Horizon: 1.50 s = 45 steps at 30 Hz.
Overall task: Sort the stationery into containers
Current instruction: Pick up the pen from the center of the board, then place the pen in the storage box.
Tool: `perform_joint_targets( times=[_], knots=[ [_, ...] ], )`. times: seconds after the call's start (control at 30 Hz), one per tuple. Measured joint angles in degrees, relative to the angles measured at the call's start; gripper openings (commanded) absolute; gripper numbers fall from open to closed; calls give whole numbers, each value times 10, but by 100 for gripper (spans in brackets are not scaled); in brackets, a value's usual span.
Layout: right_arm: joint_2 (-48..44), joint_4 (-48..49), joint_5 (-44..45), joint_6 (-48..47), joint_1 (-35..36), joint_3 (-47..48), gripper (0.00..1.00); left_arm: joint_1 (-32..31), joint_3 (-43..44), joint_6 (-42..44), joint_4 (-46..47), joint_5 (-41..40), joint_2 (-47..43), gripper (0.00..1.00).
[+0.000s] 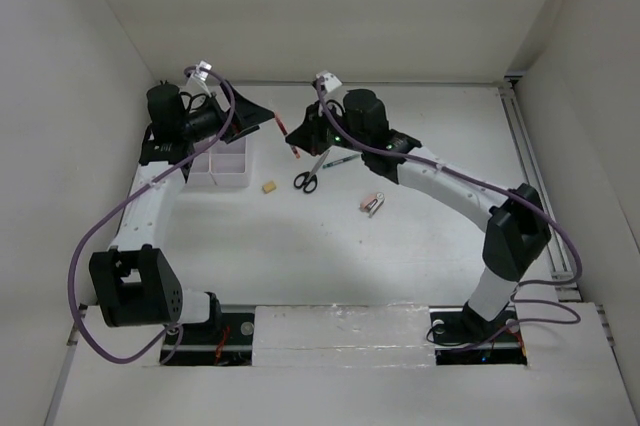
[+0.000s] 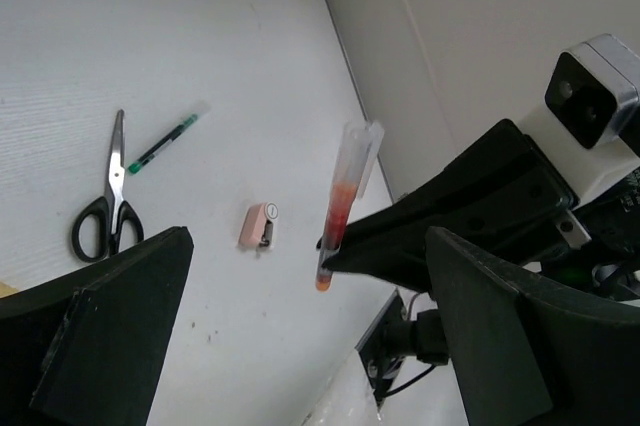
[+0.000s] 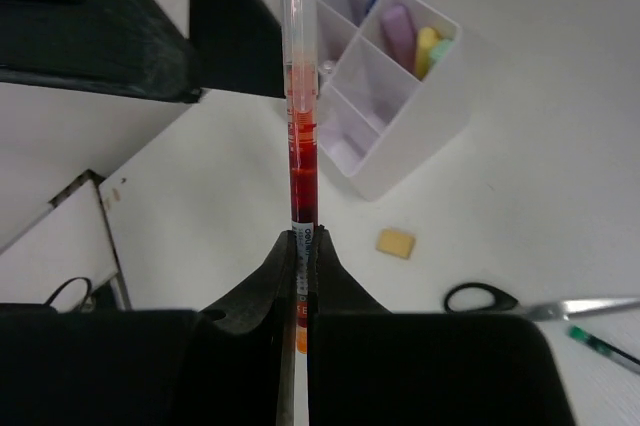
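My right gripper (image 3: 303, 241) is shut on a red pen (image 3: 302, 146) with a clear cap, holding it upright above the table. My left gripper (image 2: 310, 241) stands wide open beside the pen (image 2: 340, 201), which is near its right finger; nothing is between its jaws. The white divided container (image 3: 385, 136) below holds pink (image 3: 398, 31), yellow (image 3: 427, 46) and green markers and something blue. In the top view both grippers meet just right of the container (image 1: 228, 181). Black scissors (image 1: 308, 178), a green pen (image 1: 338, 160), a tan eraser (image 1: 267, 186) and a small pink item (image 1: 372, 203) lie on the table.
White walls close in the table at the back and both sides. A rail (image 1: 535, 186) runs along the right edge. Purple cables loop off both arms. The left arm's elbow (image 1: 140, 286) hangs over the near left corner.
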Motion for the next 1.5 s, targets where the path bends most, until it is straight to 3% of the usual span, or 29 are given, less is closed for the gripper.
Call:
perform_joint_targets(
  times=[0.13,0.23,0.27,0.37,0.4,0.43,0.5,0.53,0.57,0.6,0.63,0.8,0.97,1.23,1.5],
  knots=[
    [24,3,-22,3,25,36,0,0,0,-6,15,10,-3,98],
    [38,5,-33,9,33,56,0,0,0,-8,16,10,-5,86],
    [41,5,-37,12,34,59,0,0,0,-8,16,9,-5,70],
    [42,6,-46,17,34,61,0,0,0,-10,17,6,-5,43],
    [42,7,-51,20,34,62,0,0,0,-10,17,6,-6,28],
    [42,9,-54,23,34,62,0,0,0,-12,17,5,-6,19],
    [43,8,-56,29,34,62,9,0,0,-11,21,6,-6,1],
    [45,9,-58,31,34,62,41,0,0,-11,21,5,-7,0],
    [47,11,-61,37,34,62,59,-1,0,-7,20,2,-9,0],
    [49,15,-65,41,34,62,86,-1,0,-7,17,-7,-10,0],
    [49,16,-68,45,34,62,100,-1,0,-4,13,-17,-11,0],
    [35,42,-50,52,31,26,100,0,6,15,-40,-136,-20,0],
    [-30,39,-12,54,10,-107,100,23,50,36,-123,-316,-21,0],
    [-152,29,27,38,-33,-246,100,72,217,83,-181,-555,66,0],
    [-202,35,21,24,-42,-285,100,71,214,78,-206,-731,95,0]
  ],
)
